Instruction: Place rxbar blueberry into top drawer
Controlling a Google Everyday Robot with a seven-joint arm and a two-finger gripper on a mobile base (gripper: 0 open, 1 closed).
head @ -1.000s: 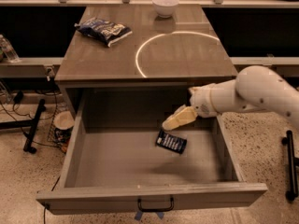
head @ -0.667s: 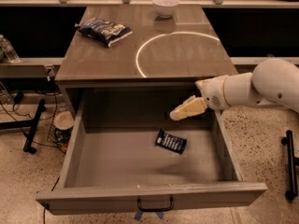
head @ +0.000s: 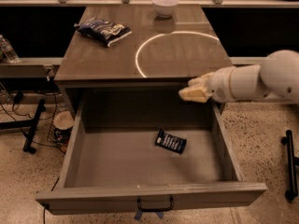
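Observation:
The rxbar blueberry (head: 171, 142), a small dark navy wrapper with white lettering, lies flat on the floor of the open top drawer (head: 149, 192), right of centre. The drawer is pulled far out and its black handle (head: 154, 205) faces the camera. My gripper (head: 192, 92) hangs above the drawer's back right part, level with the counter edge, up and to the right of the bar. It holds nothing.
A crinkled blue-and-white snack bag (head: 104, 30) lies at the counter's back left. A white bowl (head: 165, 5) stands at the back centre. A white circle is marked on the countertop (head: 177, 50). Black stands and cables stand on the floor at left and right.
My gripper has risen and drawn back to the right, away from the bar. The bar stays where it lay on the drawer floor.

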